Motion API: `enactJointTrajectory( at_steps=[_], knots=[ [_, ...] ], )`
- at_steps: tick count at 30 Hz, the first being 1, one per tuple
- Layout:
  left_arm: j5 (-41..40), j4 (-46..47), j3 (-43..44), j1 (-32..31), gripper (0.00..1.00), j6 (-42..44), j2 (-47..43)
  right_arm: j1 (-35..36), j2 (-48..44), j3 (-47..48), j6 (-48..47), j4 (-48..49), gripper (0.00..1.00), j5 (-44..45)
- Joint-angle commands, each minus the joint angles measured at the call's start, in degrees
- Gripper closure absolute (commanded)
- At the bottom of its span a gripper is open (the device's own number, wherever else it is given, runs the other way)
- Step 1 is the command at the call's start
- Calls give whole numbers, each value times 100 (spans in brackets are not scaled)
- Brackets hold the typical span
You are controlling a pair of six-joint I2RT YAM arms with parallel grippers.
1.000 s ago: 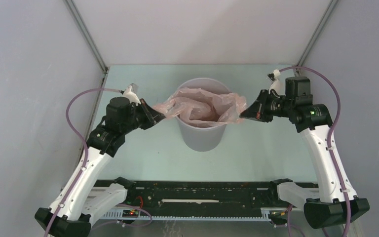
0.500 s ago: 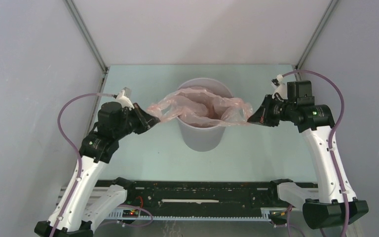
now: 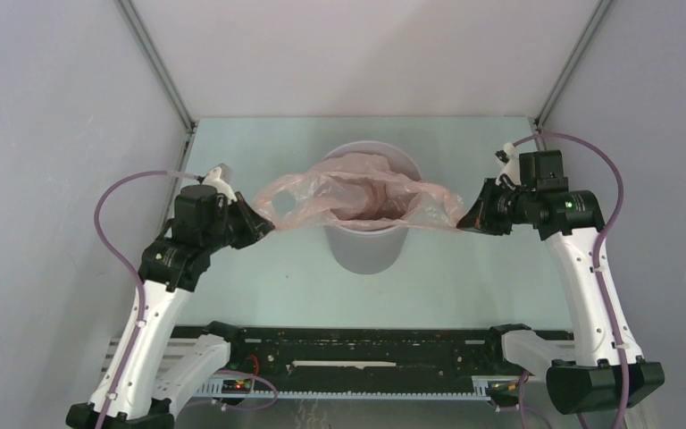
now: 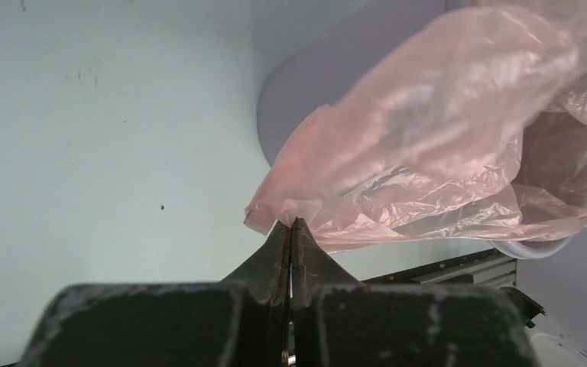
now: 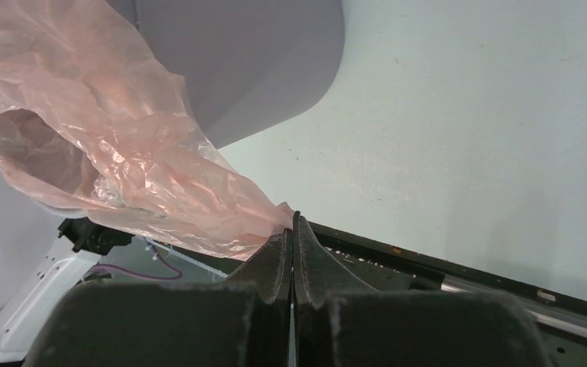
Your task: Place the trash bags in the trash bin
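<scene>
Jaws of the left gripper are seen pressed fully together, with one corner of the trash bag pinched at their tips. Those of the right gripper are likewise closed flat on the opposite corner. The film is stretched between the two grippers, its long axis running left to right across the mouth of the trash bin, which stands upright on the worktop midway between the arms. The bag's middle is sagged into the opening, while both held ends are carried out past the rim, one on each side. Neither arm can be called nearer, since the bin lies inward from both. It is judged that the two ends must be kept out past the rim and lowered before being let go.
</scene>
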Motion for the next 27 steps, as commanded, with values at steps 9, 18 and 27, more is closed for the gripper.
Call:
enactJointTrajectory(
  at_steps=[9, 18, 27],
  knots=[
    [-36, 322, 347, 105, 100, 264, 509, -284, 316, 2, -171, 256, 100, 47],
    [632, -317, 990, 127, 100, -160, 71, -284, -261, 107, -122, -344, 100, -549],
    [500, -942, 517, 123, 100, -114, -458, -260, -443, -115, -310, -741, 100, -112]
  ],
)
